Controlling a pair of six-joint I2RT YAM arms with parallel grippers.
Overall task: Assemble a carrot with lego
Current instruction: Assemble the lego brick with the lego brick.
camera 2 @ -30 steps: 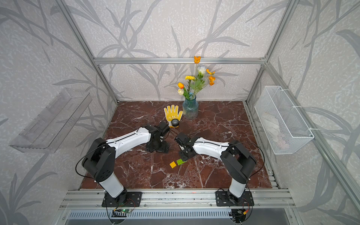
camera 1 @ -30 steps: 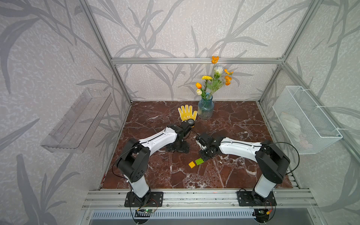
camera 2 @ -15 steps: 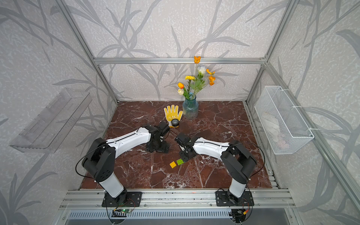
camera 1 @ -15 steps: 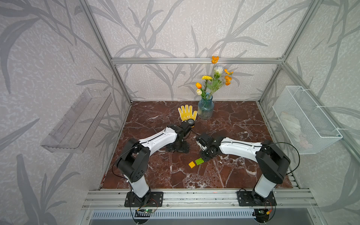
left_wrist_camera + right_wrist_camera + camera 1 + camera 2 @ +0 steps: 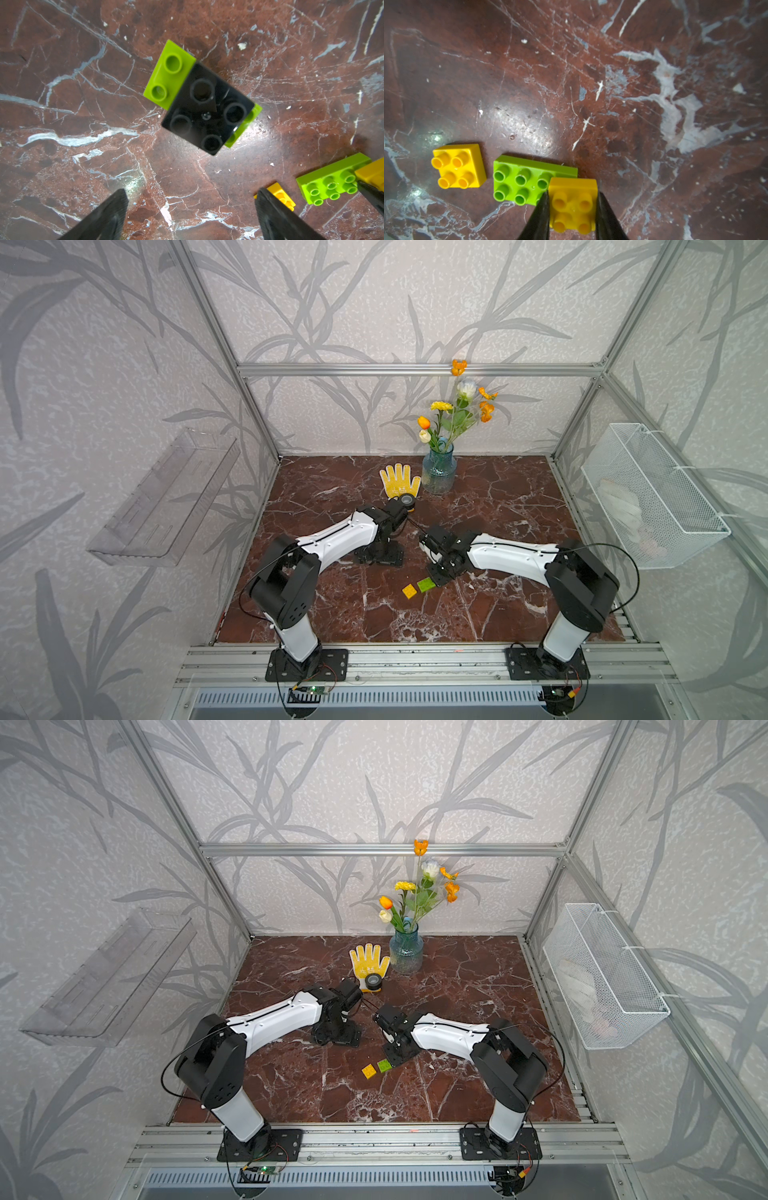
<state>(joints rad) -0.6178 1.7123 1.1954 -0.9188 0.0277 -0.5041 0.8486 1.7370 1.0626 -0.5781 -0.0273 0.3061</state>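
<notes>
A black square brick joined onto lime-green bricks lies on the marble below my left gripper (image 5: 191, 191). That gripper is open with nothing between its fingers, and it hides the cluster in both top views. My right gripper (image 5: 572, 194) is shut on a yellow-orange square brick (image 5: 573, 209). This brick sits over one end of a long lime-green brick (image 5: 521, 180); whether it is pressed on, I cannot tell. A second yellow-orange square (image 5: 458, 166) lies loose beside the green brick. In a top view the green brick (image 5: 425, 584) and the loose yellow one (image 5: 409, 591) show beside the right gripper (image 5: 440, 574).
A yellow glove (image 5: 400, 481) with a black tape roll (image 5: 406, 501) at its wrist and a glass vase of flowers (image 5: 438, 472) stand at the back. A wire basket (image 5: 648, 497) hangs on the right wall, a clear shelf (image 5: 166, 497) on the left wall.
</notes>
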